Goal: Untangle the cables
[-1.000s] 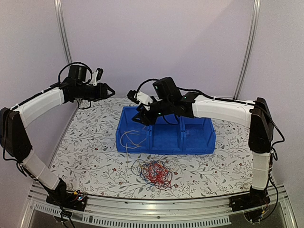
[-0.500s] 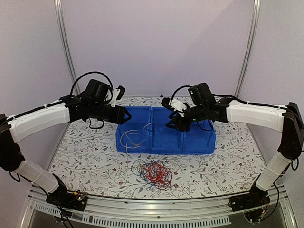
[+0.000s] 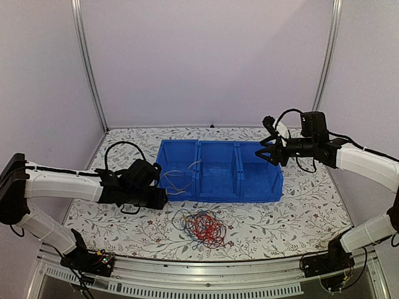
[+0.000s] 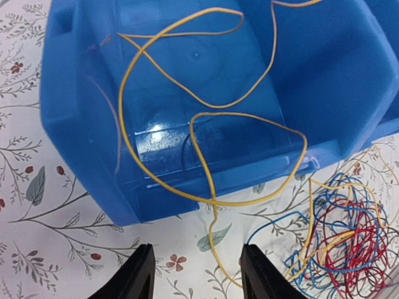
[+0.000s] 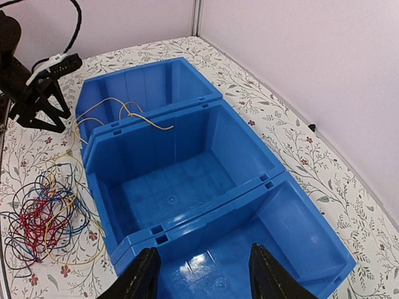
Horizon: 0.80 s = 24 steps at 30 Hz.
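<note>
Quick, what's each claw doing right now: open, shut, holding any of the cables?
Left claw: open, holding nothing.
Right claw: open, holding nothing.

Both arms are the same build: the left arm [image 3: 62, 185] and the right arm [image 3: 368, 163] have chunky white shells with black joints. A thin black cable [image 3: 118, 146] loops out well behind the fingers. The left gripper [image 4: 198, 274] has matte black, tapered fingers [image 4: 138, 274], and the right gripper [image 5: 204, 274] is the same. There's a small white block [image 3: 282, 131] just behind the right one.
</note>
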### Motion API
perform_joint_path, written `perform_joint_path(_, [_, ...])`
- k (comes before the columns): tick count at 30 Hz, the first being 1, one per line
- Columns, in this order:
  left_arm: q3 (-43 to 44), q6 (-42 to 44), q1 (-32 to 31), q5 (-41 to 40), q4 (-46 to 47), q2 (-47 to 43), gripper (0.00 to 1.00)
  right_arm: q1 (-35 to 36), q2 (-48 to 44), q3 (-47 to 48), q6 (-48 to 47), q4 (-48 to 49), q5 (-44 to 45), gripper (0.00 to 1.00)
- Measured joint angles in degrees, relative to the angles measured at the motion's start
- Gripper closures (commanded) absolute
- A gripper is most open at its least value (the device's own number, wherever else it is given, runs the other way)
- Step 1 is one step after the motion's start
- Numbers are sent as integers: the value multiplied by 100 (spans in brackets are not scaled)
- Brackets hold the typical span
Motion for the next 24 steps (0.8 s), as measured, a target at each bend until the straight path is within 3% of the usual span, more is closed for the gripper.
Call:
perform_joint_path(7, [24, -310, -149, -382, 492, 1008, 60, 0, -122, -184, -42, 201, -350, 47])
perform_joint_path(10, [26, -404, -175, -420, 654, 1235, 80, 0, -122, -203, -63, 205, -446, 47])
perform_joint_path(16, [111, -431, -264, -529, 756, 1292, 100, 0, -120, -203, -122, 205, -533, 47])
perform_joint_path(24, [535, -4, -334, -1040, 474, 87, 100, 0, -120, -219, -177, 208, -549, 48])
